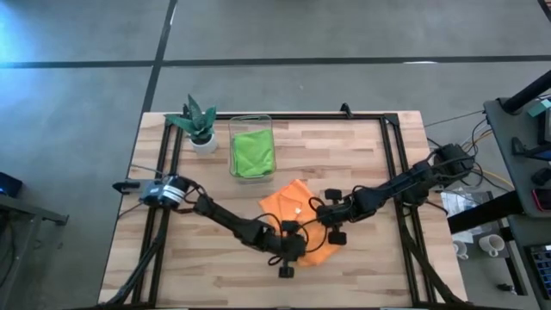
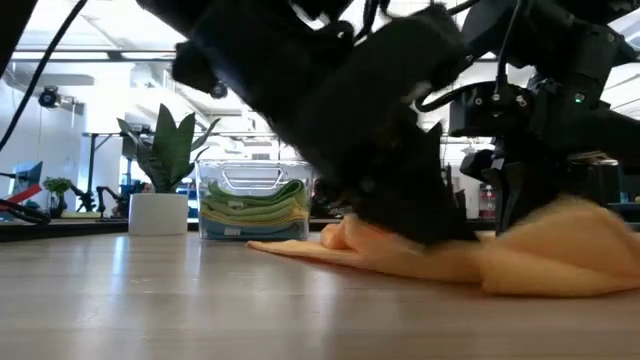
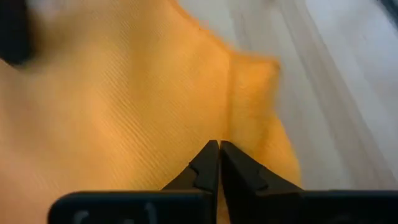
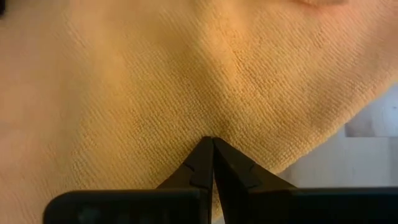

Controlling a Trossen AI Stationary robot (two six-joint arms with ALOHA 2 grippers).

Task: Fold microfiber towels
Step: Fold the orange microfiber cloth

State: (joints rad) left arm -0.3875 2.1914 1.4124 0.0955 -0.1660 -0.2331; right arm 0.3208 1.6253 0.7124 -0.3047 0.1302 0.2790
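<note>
The orange towel (image 1: 297, 207) lies crumpled just below the middle of the surface (image 1: 362, 155). The left hand (image 3: 219, 149) pinches its 6 o'clock edge, the right hand (image 4: 211, 144) its 3 o'clock edge, both clamped on cloth (only the wrist views show this). At 11 o'clock a clear bin (image 1: 251, 148) holds green towels (image 2: 255, 205), a potted plant (image 1: 200, 125) beside it. In the low view the left arm hides much of the towel.

Two dark jointed arms with black fingers

The left arm (image 1: 232, 222) and right arm (image 1: 405, 182) are black, built of chunky links, with thin black cables looped along them; the left has a silvery joint near its base. Each wrist ends in tapered matte-black fingers (image 3: 211, 168) on a flat black bar.
</note>
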